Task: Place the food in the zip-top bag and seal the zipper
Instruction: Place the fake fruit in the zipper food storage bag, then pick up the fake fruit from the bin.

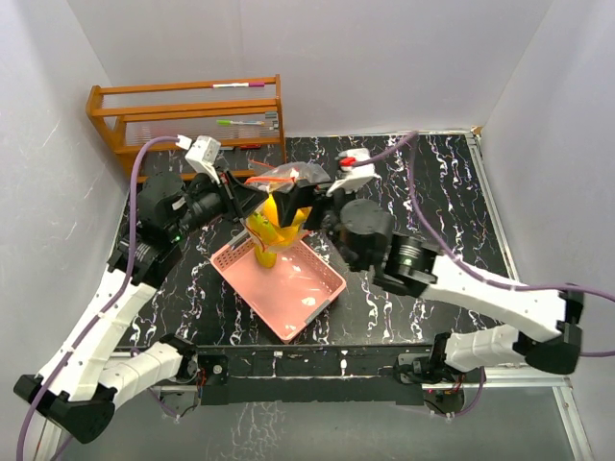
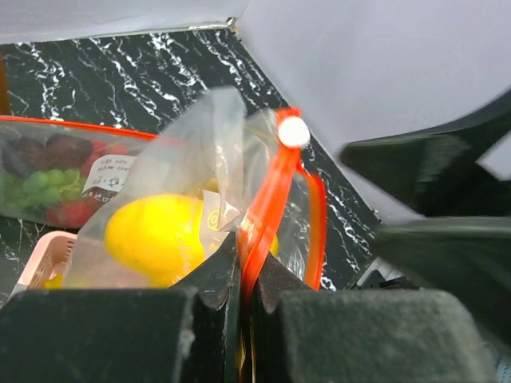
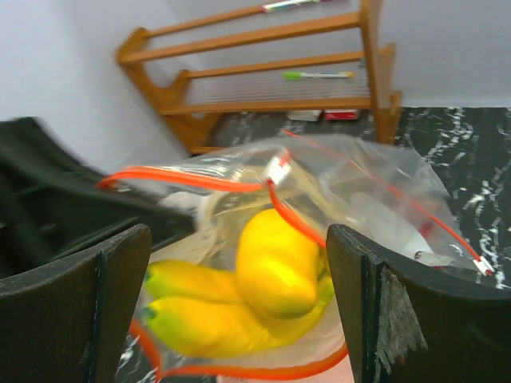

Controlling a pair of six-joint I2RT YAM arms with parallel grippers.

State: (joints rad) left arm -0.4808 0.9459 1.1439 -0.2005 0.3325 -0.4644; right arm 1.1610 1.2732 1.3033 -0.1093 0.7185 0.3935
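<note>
The clear zip-top bag (image 1: 281, 192) hangs above the pink basket (image 1: 288, 283), held up by its red zipper strip (image 2: 271, 199). My left gripper (image 2: 246, 267) is shut on that strip, just below the white slider (image 2: 293, 132). Inside the bag are the food's yellow mango-like fruit (image 3: 279, 259) and the banana bunch (image 3: 200, 319), which also show in the top view (image 1: 272, 226). Green and red pieces (image 2: 48, 187) lie behind clear plastic to the left. My right gripper (image 3: 239, 279) is open, its fingers wide on either side of the bag's lower part and touching nothing.
A wooden rack (image 1: 187, 115) with pens stands at the back left against the wall. The pink slotted basket sits on the black marbled table (image 1: 442, 202) under the bag. White walls close in on three sides.
</note>
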